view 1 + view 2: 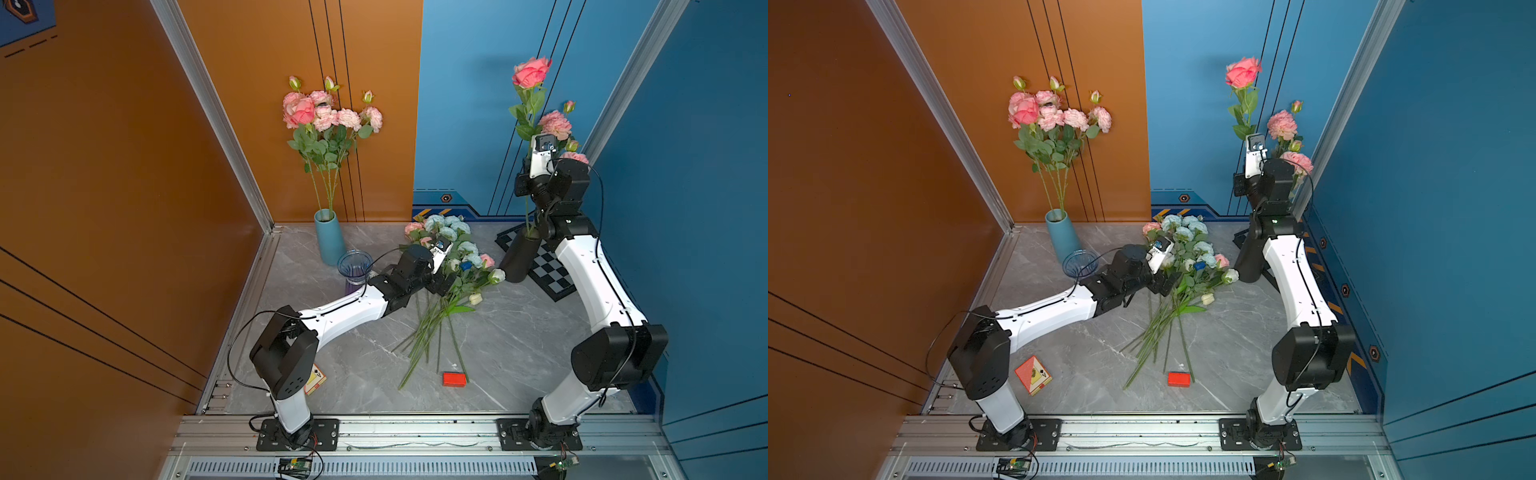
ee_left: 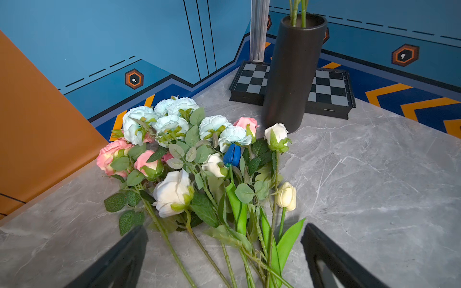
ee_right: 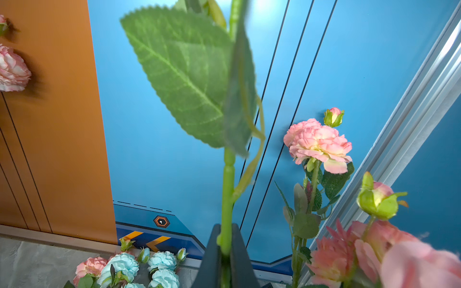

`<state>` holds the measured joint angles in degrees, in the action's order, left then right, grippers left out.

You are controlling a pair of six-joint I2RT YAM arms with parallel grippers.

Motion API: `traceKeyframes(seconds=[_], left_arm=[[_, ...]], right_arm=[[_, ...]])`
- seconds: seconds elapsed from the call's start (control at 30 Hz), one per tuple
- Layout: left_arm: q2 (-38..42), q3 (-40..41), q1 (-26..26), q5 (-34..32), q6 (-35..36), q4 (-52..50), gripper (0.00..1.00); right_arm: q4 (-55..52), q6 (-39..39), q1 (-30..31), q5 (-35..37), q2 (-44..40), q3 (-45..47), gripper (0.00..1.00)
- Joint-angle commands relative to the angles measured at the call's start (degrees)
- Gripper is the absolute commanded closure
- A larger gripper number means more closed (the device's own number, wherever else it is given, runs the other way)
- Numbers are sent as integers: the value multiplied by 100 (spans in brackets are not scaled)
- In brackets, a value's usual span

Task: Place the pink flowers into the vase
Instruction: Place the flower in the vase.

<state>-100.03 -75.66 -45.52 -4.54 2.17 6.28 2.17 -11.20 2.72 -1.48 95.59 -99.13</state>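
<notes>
**A:** Claws first: what have they got?

**B:** Left claw stands wide and empty, hovering over the stems of the pile at mid-table. Right claw is pinched tight on the stem of a rose, held upright at 2 o'clock.

**A:** And nearest the bases?

**B:** A pack of cards by the left arm's base, and a red block at 6 o'clock, by the stem ends. The stems fan from there toward 12, heads at the far end.

**A:** Any pink left in the pile?

**B:** Yes. There are pink heads at its 11 o'clock edge and one pink bud at its 3 o'clock edge, tangled among blue and white blooms.

**A:** Beyond that?

**B:** Black vase at 2 o'clock. The rose's foot looks to be in its mouth, beside ruffled pinks standing there. Farthest, at 11 o'clock, a teal vase holds a full pink bunch.

**A:** How will a stem handle?

**B:** I'd judge it light, with a thin stem that is stiff enough to stay straight, though the head makes it top-heavy and it may sway. The soft heads shouldn't be squeezed. The stem looks smooth, so it could twist in the jaws.

**A:** Where should it be gripped?

**B:** On bare stem below the leaves, about mid-length. Lift slowly, since leaves may snag the neighbours.
</notes>
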Motion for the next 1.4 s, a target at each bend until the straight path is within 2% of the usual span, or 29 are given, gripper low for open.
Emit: traceKeyframes(seconds=[0.0, 0.27, 0.43, 0.87, 1.03, 1.13, 1.37], left_arm=[[45, -116, -75, -408, 101, 165, 2], [-6, -78, -382, -1247, 855, 514, 1], [-87, -194, -528, -1459, 1053, 513, 1], [-1, -69, -569, -1260, 949, 513, 1], [58, 9, -566, -1225, 847, 508, 2], [61, 34, -569, -1261, 792, 501, 1], [77, 60, -564, -1316, 726, 502, 1]], right_arm=[[451, -60, -54, -64, 0, 303, 100], [1169, 286, -269, 28, -139, 1216, 100], [1350, 324, -325, 171, -222, 1634, 100], [1584, 375, -412, 463, -499, 2535, 100], [1464, 390, -448, 510, -532, 2627, 100], [1445, 414, -456, 586, -509, 2685, 95], [1360, 503, -501, 718, -489, 2759, 96]])
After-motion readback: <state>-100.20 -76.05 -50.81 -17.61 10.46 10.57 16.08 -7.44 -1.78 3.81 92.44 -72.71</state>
